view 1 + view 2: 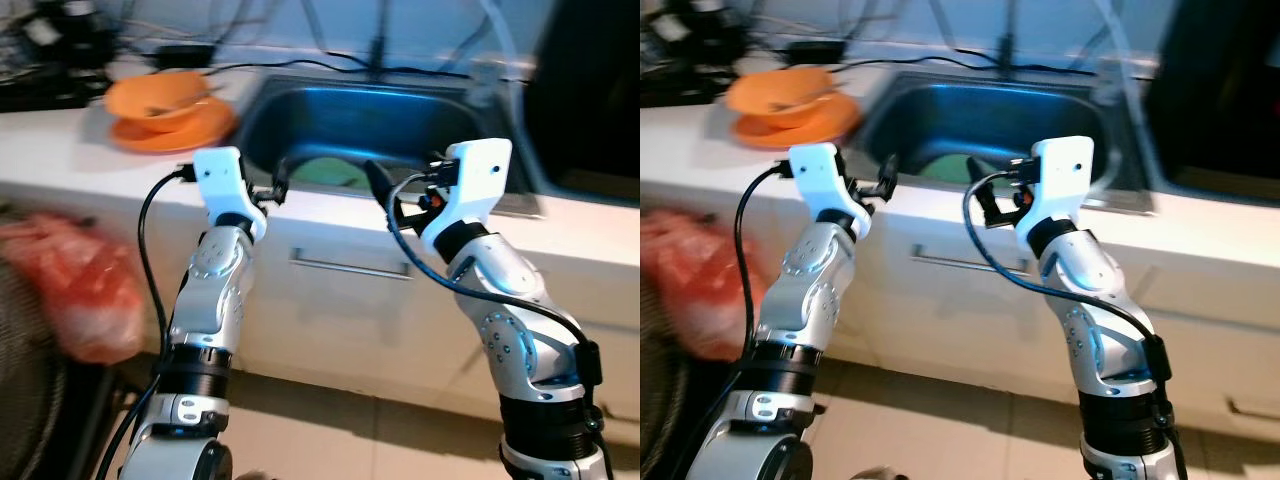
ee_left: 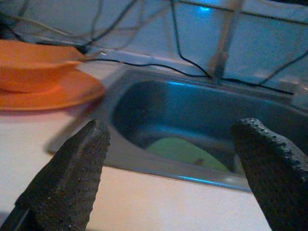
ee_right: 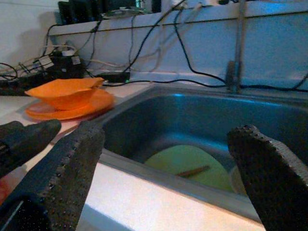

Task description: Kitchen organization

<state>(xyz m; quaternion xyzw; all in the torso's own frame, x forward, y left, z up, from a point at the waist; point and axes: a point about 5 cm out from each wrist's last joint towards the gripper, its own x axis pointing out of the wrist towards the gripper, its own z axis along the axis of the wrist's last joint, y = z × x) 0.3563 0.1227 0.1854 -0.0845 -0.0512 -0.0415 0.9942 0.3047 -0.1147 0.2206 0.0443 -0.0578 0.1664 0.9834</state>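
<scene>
Both grippers, left and right, are held with jaws wide at mid-frame before the sink containing a green plate.

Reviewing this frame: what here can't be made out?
- Green plate in the sink: its near part is hidden behind the sink's front rim.
- Thin brown item on it: too small to identify.
- Red bag: blurred in the eye views.
- Dark items on the ledge: cut off by the frame edge.

Shiny metal sink, glossy orange plastic bowl, smooth white counter.
</scene>
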